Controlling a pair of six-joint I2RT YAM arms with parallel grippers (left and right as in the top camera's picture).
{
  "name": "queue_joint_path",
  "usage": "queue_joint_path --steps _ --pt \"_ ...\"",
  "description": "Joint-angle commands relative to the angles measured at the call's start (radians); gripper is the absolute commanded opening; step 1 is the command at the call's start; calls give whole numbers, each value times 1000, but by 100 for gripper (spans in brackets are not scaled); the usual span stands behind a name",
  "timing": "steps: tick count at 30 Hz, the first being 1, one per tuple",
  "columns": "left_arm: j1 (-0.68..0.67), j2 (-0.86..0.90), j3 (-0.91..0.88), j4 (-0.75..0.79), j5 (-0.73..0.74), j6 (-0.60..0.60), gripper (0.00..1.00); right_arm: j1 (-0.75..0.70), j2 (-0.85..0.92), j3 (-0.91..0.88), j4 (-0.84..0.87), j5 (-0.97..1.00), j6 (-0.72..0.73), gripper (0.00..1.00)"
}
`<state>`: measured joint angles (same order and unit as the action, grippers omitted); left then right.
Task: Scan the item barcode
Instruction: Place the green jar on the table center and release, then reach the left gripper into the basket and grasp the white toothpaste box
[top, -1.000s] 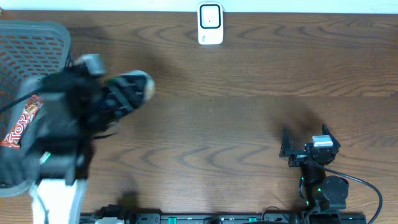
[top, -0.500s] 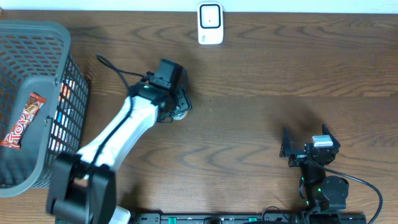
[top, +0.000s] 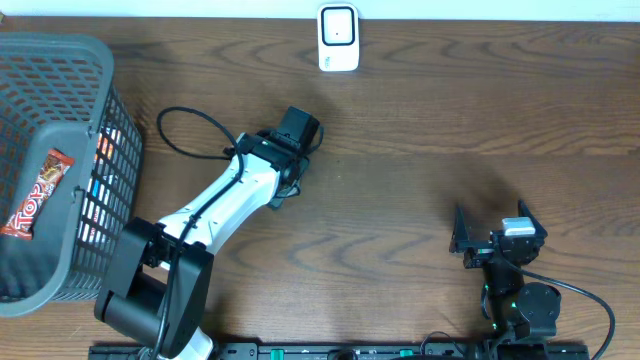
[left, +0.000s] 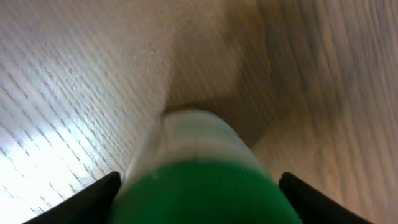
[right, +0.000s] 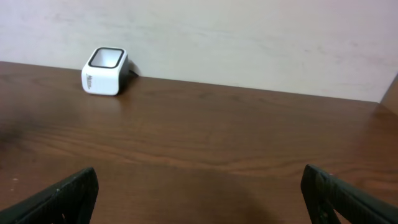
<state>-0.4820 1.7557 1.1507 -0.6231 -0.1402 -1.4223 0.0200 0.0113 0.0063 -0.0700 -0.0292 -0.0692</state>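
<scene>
- Left gripper (left: 199, 183): I saw its jaws set fairly wide and opening around a green container (left: 196, 134) with a white end. The container filled the gap from one of the fingers (left: 99, 194) to the other.
- Position of the item: the green container was on the wooden table (top: 420, 170), between the grey basket (top: 60, 48) and the white barcode scanner (top: 338, 38), and apart from both.
- Right gripper (top: 492, 225): its jaws stood fully apart with nothing between them, well above the table's near right part.
- Writing: a red snack wrapper (top: 35, 192) in the basket read "TOP" in pale letters. The dark mark on the scanner's side was too small for me to read. I found no legible label or barcode on the container.
- Hidden or unclear: from overhead the left gripper covered the container completely. The left wrist view was blurred and cut off the container's lower part. Other packets (top: 100, 180) showed only as coloured patches through the basket wall.
</scene>
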Motion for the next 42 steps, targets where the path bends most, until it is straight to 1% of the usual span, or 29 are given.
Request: queue_joint_path --steps 1,4,6,8,9,12,13,14,16,18,20,21,23,27,30,32,34,36,38,39,40,42 --pt "-9 -5 13 -21 -29 -66 82 -5 -3 -1 -5 2 12 99" --pt "-8 -5 13 -60 -48 -45 84 -5 -3 -1 -4 2 12 99" --pt "-8 -10 14 -76 -48 -26 84 -5 -3 -1 -5 2 12 99" --pt "-8 -26 22 -80 -49 62 85 -5 -3 -1 -5 2 12 99" --pt "-8 -39 32 -80 -49 119 85 -5 -3 -1 -5 2 12 99" --pt "-8 -111 82 -78 -60 347 86 -5 -3 -1 -4 2 12 99" --pt "-8 -150 108 -74 -60 445 92 -5 -3 -1 -4 2 13 99" --pt "-8 -189 135 -68 -57 540 95 -5 -3 -1 -4 2 12 99" --pt "-8 -268 198 -71 -51 728 95 -5 -3 -1 -4 2 12 99" --pt "2 -349 275 -89 -62 891 95 -5 -3 -1 -5 2 12 99" --pt "47 -419 355 -122 -113 941 95 -5 -3 -1 -4 2 12 99" --pt "82 -448 397 -145 -137 952 95 -5 -3 -1 -4 2 12 99" --pt "186 -495 485 -191 -139 988 97 -5 -3 -1 -5 2 12 99" --pt "517 -523 652 -324 -113 999 98 -5 -3 -1 -5 2 12 99" --pt "818 -503 688 -403 41 975 98 -5 -3 -1 -5 2 12 99" --pt "998 -464 682 -443 202 960 98 -5 -3 -1 -4 2 12 99" --pt "1155 -397 668 -452 410 962 99 -5 -3 -1 -4 2 12 99" --pt "1259 -327 663 -468 537 962 99 -5 -3 -1 -5 2 12 99" --pt "1333 -258 663 -489 597 968 98 -5 -3 -1 -4 2 12 99" --pt "1360 -227 663 -500 601 987 98 -5 -3 -1 -4 2 12 99" --pt "1376 -204 663 -510 600 1016 99 -5 -3 -1 -5 2 12 99" --pt "1396 -159 663 -524 600 1143 98 -5 -3 -1 -5 2 12 99"
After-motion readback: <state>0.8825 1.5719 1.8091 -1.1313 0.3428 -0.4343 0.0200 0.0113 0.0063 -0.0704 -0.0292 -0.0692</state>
